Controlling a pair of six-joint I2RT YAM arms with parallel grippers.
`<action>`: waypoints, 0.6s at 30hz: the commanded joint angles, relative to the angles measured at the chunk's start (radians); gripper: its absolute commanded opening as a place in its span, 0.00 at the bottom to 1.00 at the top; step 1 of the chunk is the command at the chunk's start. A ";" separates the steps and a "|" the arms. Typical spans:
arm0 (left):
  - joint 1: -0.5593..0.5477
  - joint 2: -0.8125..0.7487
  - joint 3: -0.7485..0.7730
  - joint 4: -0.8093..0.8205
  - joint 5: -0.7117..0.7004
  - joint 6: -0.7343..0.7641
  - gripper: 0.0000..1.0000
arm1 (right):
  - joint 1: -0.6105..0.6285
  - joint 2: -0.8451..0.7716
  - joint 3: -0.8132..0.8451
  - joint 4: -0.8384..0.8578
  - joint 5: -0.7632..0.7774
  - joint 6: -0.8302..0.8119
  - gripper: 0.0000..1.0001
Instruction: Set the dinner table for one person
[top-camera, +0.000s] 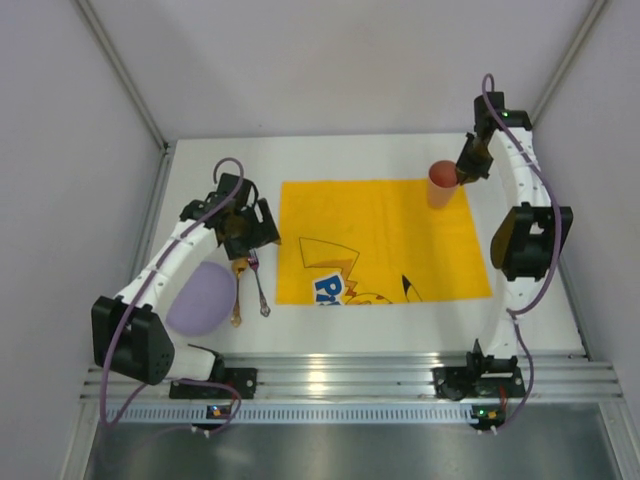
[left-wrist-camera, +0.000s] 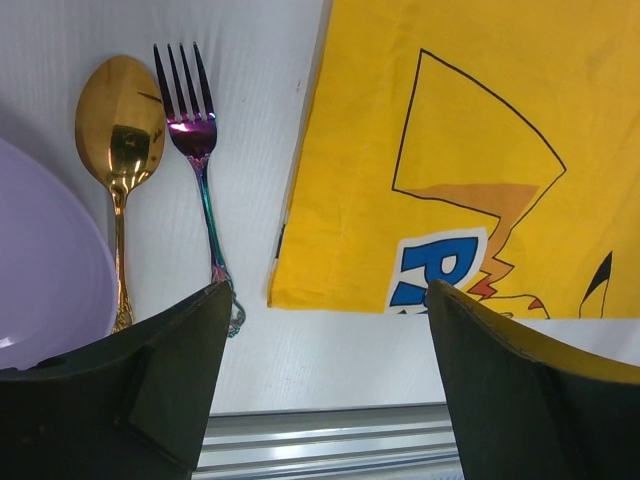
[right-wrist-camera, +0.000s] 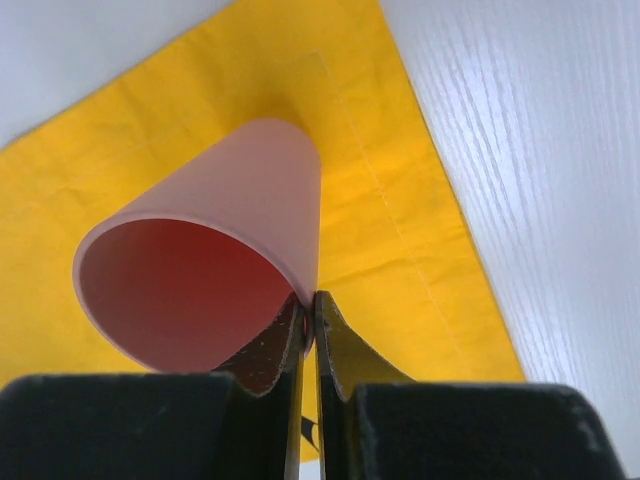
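The white table (top-camera: 350, 335) fills the floor of a pale-walled booth, with silver rails (top-camera: 340, 378) along its near edge. Near left lies a lilac plate (top-camera: 198, 297). Just beside it are a gold spoon (left-wrist-camera: 120, 130) and a rainbow fork (left-wrist-camera: 190, 115), side by side. The left end effector (left-wrist-camera: 328, 300) hangs over them, fingers spread wide. A yellow cartoon cloth (top-camera: 380, 240) covers the middle. At its far right corner, the right end effector (right-wrist-camera: 308, 305) pinches a pink cup (right-wrist-camera: 230, 230) by the rim.

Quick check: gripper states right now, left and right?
Left gripper: open, holding nothing.
Right gripper: shut on the rim of the pink cup.
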 joint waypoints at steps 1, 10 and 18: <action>0.004 -0.027 -0.021 0.068 0.025 0.009 0.84 | 0.002 0.055 0.114 -0.020 0.008 0.001 0.00; 0.018 -0.030 -0.041 0.057 0.023 0.021 0.83 | -0.048 0.115 0.056 0.007 0.048 0.031 0.08; 0.027 -0.006 -0.099 0.077 0.028 0.006 0.80 | -0.045 0.025 0.067 0.004 -0.016 0.039 0.71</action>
